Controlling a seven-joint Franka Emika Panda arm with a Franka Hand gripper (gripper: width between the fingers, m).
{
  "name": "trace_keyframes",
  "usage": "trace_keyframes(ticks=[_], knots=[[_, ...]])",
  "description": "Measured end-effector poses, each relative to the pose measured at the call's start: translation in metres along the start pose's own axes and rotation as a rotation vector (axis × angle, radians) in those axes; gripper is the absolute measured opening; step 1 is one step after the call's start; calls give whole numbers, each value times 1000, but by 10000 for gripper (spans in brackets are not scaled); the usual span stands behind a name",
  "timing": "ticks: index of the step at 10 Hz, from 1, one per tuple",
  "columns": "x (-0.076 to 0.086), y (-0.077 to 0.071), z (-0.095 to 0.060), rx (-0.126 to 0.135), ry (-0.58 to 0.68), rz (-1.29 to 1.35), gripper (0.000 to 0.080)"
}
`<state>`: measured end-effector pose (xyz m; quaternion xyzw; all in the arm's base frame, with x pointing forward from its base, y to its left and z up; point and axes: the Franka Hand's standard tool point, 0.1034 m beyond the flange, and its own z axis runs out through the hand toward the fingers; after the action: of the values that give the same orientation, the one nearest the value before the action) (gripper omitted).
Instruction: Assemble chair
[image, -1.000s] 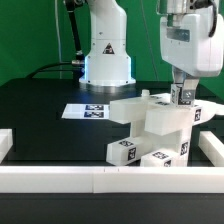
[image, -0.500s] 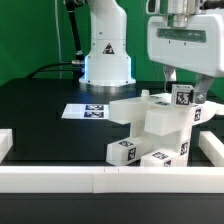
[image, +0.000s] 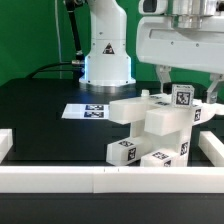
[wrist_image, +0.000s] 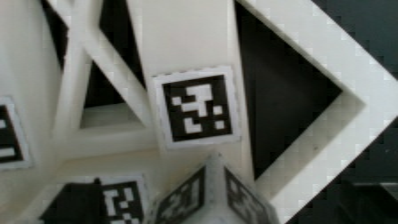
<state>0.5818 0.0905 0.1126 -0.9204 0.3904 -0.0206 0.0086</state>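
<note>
The partly built white chair (image: 160, 122) stands at the exterior view's right, a stack of chunky tagged blocks with a tagged foot block (image: 124, 151) in front. A small tagged cube sits at its top right. My gripper (image: 187, 90) hangs broadside over this cube, with a finger (image: 163, 76) standing off on each side of it, so it looks open. In the wrist view I see a long tagged bar (wrist_image: 196, 105) and, close up, the cube's corner (wrist_image: 228, 195) with tags on two faces. My fingertips show there at the bottom left and right.
The marker board (image: 88, 111) lies on the black table left of the chair. The arm's base (image: 105, 55) stands behind it. White rails border the table at the front (image: 60, 178), left (image: 4, 143) and right (image: 212, 150).
The gripper has turned less than a quarter turn around the small cube, from more edge-on to more broadside. The cube and the chair have stayed in place.
</note>
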Motion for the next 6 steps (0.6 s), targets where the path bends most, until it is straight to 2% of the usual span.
trace_keyframes(ticks=[6], knots=[[5, 3, 0, -7, 5, -447, 649]])
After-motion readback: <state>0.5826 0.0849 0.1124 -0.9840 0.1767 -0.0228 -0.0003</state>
